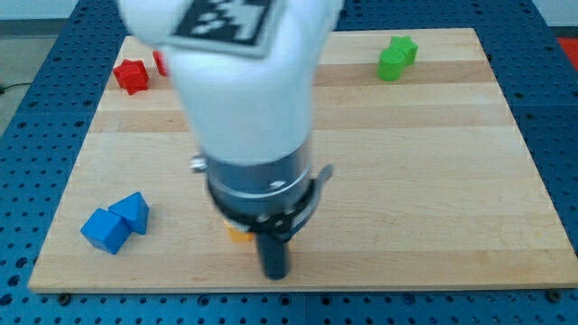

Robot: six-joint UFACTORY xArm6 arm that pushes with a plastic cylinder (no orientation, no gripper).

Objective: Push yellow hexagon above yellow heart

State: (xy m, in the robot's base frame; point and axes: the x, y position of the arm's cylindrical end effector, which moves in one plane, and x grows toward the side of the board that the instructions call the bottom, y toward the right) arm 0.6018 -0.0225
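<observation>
My arm's white and grey body fills the middle of the view, and the dark rod ends at my tip (275,274) near the board's bottom edge. A small piece of a yellow block (238,236) shows just left of the rod and above the tip, mostly hidden by the arm. I cannot make out its shape. No other yellow block shows; the arm may hide it.
Two blue blocks (116,222) sit together at the bottom left. A red block (132,76) sits at the top left, with another red piece (160,62) partly behind the arm. Two green blocks (396,57) touch at the top right. The wooden board (433,181) lies on a blue perforated table.
</observation>
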